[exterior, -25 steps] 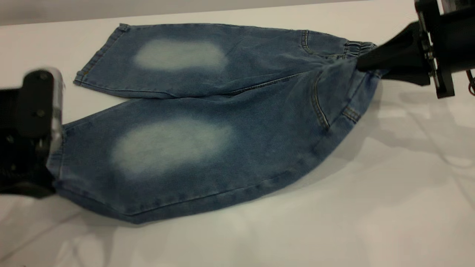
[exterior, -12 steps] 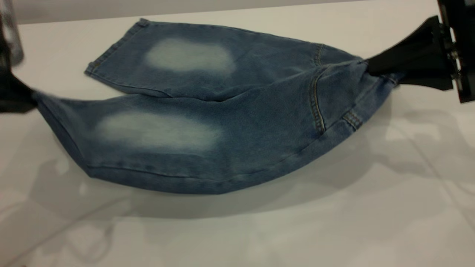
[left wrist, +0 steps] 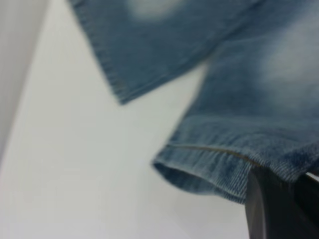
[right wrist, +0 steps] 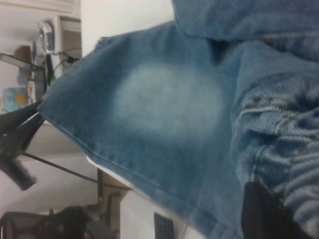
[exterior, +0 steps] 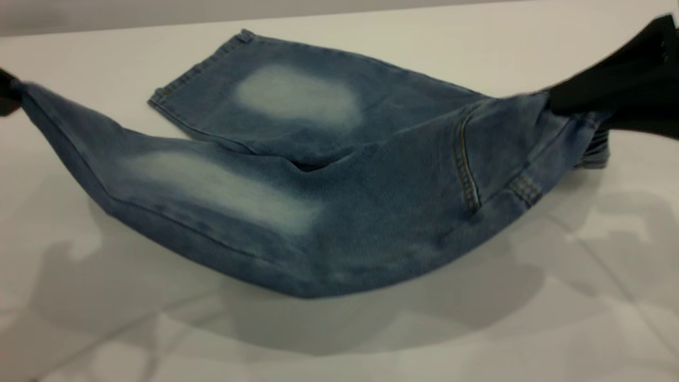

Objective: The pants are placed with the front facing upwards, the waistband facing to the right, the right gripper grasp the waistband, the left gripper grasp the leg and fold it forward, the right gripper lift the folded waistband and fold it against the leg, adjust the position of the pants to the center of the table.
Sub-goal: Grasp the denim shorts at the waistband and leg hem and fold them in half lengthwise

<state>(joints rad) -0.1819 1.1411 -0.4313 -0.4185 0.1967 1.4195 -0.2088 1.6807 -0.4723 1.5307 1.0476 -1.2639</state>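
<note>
The right gripper [exterior: 551, 103] is closed on the waistband [exterior: 591, 151] of the pants [exterior: 339, 212], holding that end raised above the table [exterior: 530, 329] near its right edge; the gathered elastic band hangs bunched just below the black fingers. The left gripper [exterior: 9, 91] is clamped on the hem of the near leg [exterior: 175, 185] at the left edge of the table, and in the left wrist view the dark fingertip [left wrist: 271, 209] pinches the stitched cuff [left wrist: 209, 164]. Between the two grippers the near leg and seat are suspended in a sagging curve, with the lowest part of the fabric hanging just above the table near the front centre; whether it touches cannot be determined. A shadow lies on the table beneath it. The far leg [exterior: 297, 101] lies flat on the table toward the rear edge, its hem [exterior: 196, 71] pointing to the rear left. Each leg bears a pale faded oval patch. Tan stitching [exterior: 467, 170] runs along the pocket seam near the waistband end.
</note>
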